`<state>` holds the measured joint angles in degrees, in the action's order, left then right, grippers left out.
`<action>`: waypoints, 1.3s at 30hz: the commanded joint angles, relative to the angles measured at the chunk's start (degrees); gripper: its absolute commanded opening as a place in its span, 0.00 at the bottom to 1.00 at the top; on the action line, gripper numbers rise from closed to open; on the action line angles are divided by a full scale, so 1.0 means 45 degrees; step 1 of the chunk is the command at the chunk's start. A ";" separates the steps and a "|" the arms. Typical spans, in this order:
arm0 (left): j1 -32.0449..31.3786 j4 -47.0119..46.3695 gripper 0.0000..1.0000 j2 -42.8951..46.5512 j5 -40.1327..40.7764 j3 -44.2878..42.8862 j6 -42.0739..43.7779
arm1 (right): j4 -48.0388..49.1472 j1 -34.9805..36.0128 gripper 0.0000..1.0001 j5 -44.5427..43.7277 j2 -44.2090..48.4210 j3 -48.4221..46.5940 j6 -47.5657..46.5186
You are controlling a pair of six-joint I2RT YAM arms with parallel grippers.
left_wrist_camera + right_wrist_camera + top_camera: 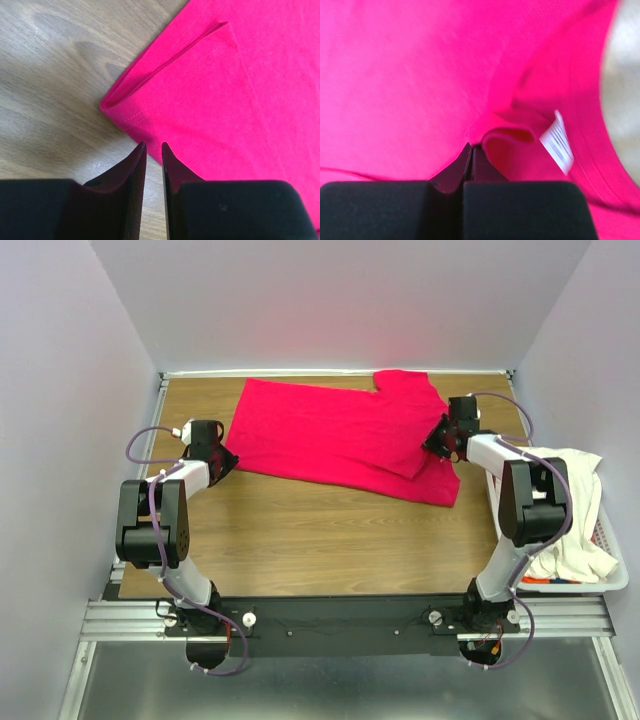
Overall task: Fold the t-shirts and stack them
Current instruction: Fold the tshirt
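A crimson-red t-shirt (340, 435) lies spread across the far half of the wooden table (330, 540), one part folded over at its right end. My right gripper (437, 440) sits on that right end. In the right wrist view its jaws (471, 146) are shut on a raised fold of the red t-shirt (410, 75), beside the white label (559, 142). My left gripper (222, 462) is at the shirt's left edge. Its fingers (154, 146) stand slightly open over bare wood, just short of the hem corner (117, 107), holding nothing. A cream-white t-shirt (565, 510) hangs over the basket.
A white slatted laundry basket (610, 570) stands off the table's right edge, next to the right arm. Grey walls close in the table on the left, back and right. Bare wood (50, 75) lies between the shirt and the arm bases.
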<state>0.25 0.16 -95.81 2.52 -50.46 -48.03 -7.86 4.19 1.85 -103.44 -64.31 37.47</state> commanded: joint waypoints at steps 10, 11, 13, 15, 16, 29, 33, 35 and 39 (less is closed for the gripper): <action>-0.0017 0.0042 0.26 -0.0154 0.0103 -0.0272 0.0224 | -0.0207 0.0066 0.00 0.1249 -0.2520 -0.3381 0.0774; -0.0017 0.0042 0.26 -0.0135 0.0103 -0.0291 0.0224 | -0.0207 0.0085 0.00 0.1250 -0.2599 -0.3384 0.0774; -0.0017 0.0022 0.26 -0.0116 0.0045 -0.0291 0.0224 | -0.0188 0.0085 0.02 0.1386 -0.2833 -0.3676 0.0638; -0.0017 0.0042 0.26 -0.0076 -0.0014 -0.0291 0.0244 | -0.0226 0.0066 0.20 0.1464 -0.2873 -0.3871 0.0501; -0.0036 0.0042 0.26 -0.0037 -0.0053 -0.0311 0.0263 | -0.0265 0.0066 0.28 0.1484 -0.2776 -0.3872 0.0462; -0.0017 0.0042 0.27 0.0295 -0.0268 -0.0291 0.0264 | -0.0168 0.0534 0.52 -0.0019 0.0290 0.0244 -0.0104; -0.0017 0.0042 0.27 0.0451 -0.0326 -0.0350 0.0361 | 0.0182 0.0847 0.52 -0.0352 0.0720 0.1203 -0.0105; -0.0036 0.0042 0.27 0.0626 -0.0365 -0.0350 0.0361 | 0.0242 0.0906 0.52 -0.0352 0.0779 0.1342 -0.0105; -0.0017 0.0042 0.27 0.0841 -0.0502 -0.0486 0.0439 | 0.0281 0.1062 0.52 -0.0684 0.0682 0.1304 -0.0105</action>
<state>0.25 0.19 -94.67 1.23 -50.92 -47.18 -7.79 8.54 1.91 -101.03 -58.48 37.85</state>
